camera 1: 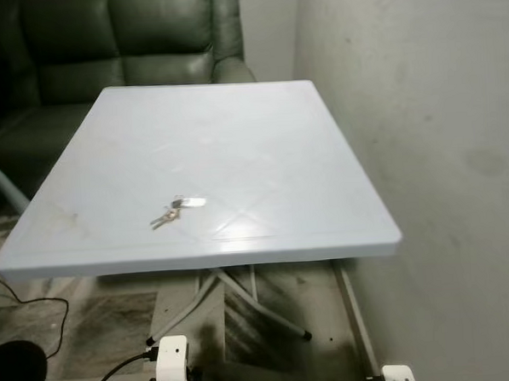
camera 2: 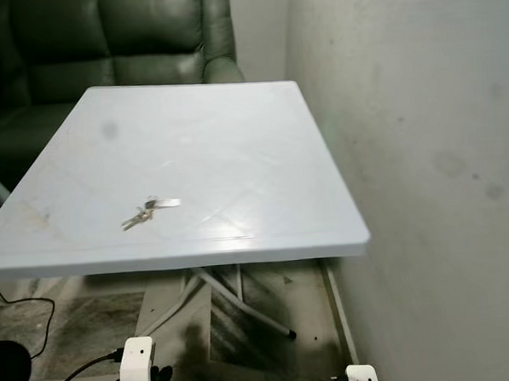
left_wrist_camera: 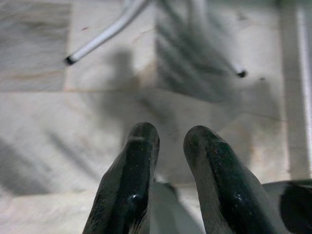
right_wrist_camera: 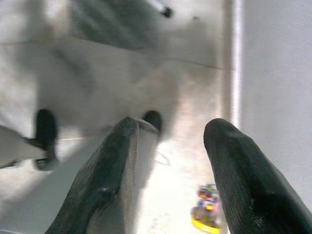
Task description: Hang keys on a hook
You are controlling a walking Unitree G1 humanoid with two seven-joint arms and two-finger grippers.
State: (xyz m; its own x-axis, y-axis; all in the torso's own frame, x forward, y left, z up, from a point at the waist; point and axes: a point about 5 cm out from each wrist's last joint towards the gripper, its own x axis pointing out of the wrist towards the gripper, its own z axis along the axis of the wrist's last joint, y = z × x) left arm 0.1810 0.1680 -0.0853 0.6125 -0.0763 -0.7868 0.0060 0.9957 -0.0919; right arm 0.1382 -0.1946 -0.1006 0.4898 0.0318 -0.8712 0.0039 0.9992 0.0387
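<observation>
Keys (camera 1: 177,209) lie flat on the white table (camera 1: 321,153), toward its near edge and left of centre, untouched (no hook is identifiable). Left gripper (left_wrist_camera: 168,146) and right gripper (right_wrist_camera: 170,141) hang low over the floor, fingers parted and empty. Pickup and hanging both remain.

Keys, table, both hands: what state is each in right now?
keys: lying flat on the table, near its front edge, untouched
table: standing unfolded beside the wall
left hand: empty, fingers slightly apart, pointing down at the floor
right hand: empty, fingers open, pointing down at the floor
</observation>
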